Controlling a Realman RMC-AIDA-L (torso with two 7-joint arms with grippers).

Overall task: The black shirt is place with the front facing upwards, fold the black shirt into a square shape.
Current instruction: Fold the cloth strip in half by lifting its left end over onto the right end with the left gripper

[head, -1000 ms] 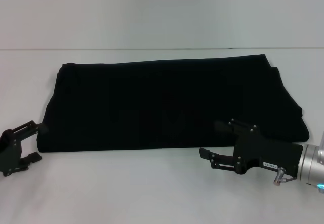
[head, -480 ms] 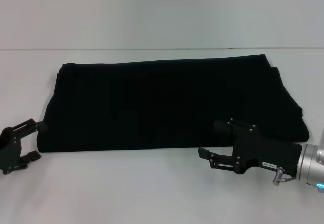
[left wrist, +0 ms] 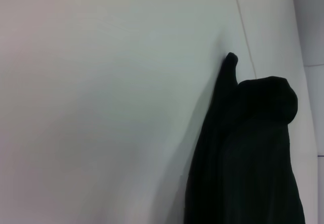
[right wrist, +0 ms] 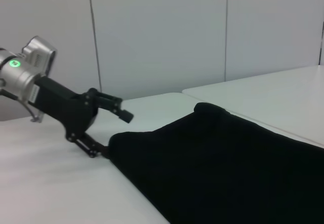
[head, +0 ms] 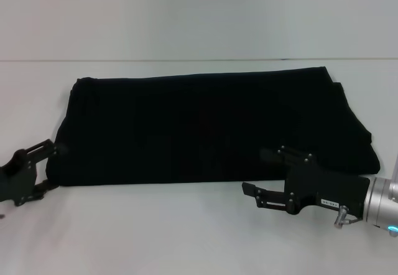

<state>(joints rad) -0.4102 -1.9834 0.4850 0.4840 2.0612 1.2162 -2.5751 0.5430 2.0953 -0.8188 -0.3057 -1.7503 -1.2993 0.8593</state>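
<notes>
White counter [head: 186, 231] carries all items; a pale wall stands behind it.

Shirt [head: 211, 129]: lies across the middle of the counter as a wide black folded band, long axis running left to right. No lettering or label shows on the upper layer. The right end shows stepped layers of cloth.

Left gripper [head: 48, 166]: sits low at the shirt's near left corner. Fingers are spread, one above and one below the cloth edge; the right wrist view [right wrist: 109, 130] confirms the corner lies between them, lower finger at the fold.

Right gripper [head: 258, 174]: sits at the shirt's near edge, right of centre. Fingers are spread, the upper one over the cloth, the lower one above the bare counter just beside the edge.
</notes>
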